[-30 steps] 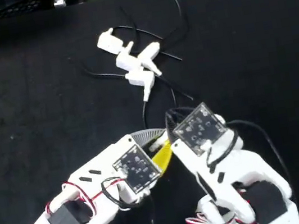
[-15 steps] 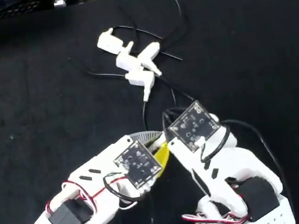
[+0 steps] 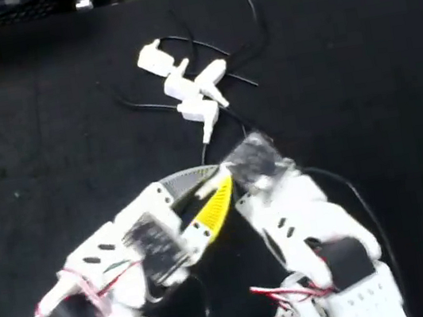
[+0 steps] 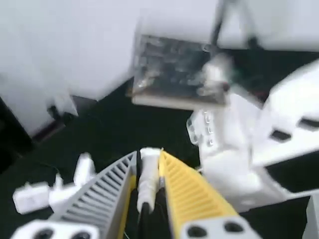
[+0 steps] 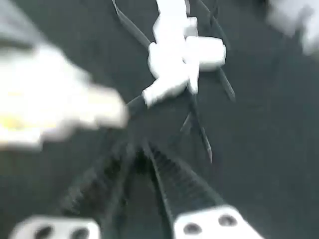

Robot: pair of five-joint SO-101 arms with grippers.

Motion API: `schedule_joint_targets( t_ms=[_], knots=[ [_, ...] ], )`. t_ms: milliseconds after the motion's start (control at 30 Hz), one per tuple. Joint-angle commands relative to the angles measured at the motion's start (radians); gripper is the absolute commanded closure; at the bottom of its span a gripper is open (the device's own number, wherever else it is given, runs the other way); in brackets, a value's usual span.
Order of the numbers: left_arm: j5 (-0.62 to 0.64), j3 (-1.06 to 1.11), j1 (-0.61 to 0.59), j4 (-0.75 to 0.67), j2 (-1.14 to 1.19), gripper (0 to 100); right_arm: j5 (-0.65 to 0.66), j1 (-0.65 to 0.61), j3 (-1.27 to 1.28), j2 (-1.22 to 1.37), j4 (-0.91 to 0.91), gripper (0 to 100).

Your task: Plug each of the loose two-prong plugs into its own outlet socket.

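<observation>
Plugging work at an early stage, by the look of it. Left claw [image 4: 148, 155] is clamped on a white plug [image 4: 146, 181], whose black cable [image 4: 144, 219] runs back between the grey and yellow fingers. This plug appears to be held clear of the desk [image 3: 357, 63] and is not mated with any socket. Right claw [image 5: 142, 153] has its dark fingers drawn together to a point; whether a cable lies between them cannot be told. Remaining white pieces [image 3: 185, 90] lie in a tangled heap at 12 o'clock from both claws, toward the desk's far side. Whether any pair in that heap is already joined cannot be told, so every insertion is judged outstanding.

High view gives the layout: arms entering from 7 and 5 o'clock, with their tips close together short of the heap. Left wrist view shows the grip on the plug, which the high view also shows between the grey and yellow fingers, and the right arm [image 4: 239, 149] close alongside. Right wrist view looks along its claw toward the heap.
</observation>
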Motion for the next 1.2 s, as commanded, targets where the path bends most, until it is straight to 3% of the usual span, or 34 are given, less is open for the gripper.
schedule_joint_targets(
  t_ms=[0, 200, 400, 533, 767, 1033, 1167],
  knots=[
    [0.008, -0.074, -0.007, 0.023, -0.002, 97, 0.005, 0.005, -0.018, -0.007, -0.017, 98.5],
    [0.008, -0.018, -0.036, 0.021, 0.003, 97, -0.017, 0.175, 0.056, 0.001, -0.172, 98.5],
    [0.094, -0.042, -0.254, 0.048, 0.213, 97, -0.138, 0.341, 0.236, 0.002, -0.285, 93.7],
    [0.149, -0.082, -0.371, 0.08, 0.43, 97, -0.13, 0.351, 0.323, 0.002, -0.319, 87.0],
    [0.328, -0.124, -0.513, 0.123, 0.683, 97, -0.13, 0.35, 0.36, -0.001, -0.361, 86.4],
    [0.474, -0.067, -0.641, 0.021, 0.775, 97, -0.13, 0.348, 0.387, -0.007, -0.397, 86.4],
    [0.523, -0.047, -0.644, -0.005, 0.776, 97, -0.13, 0.348, 0.397, -0.004, -0.422, 86.4]
  ],
)
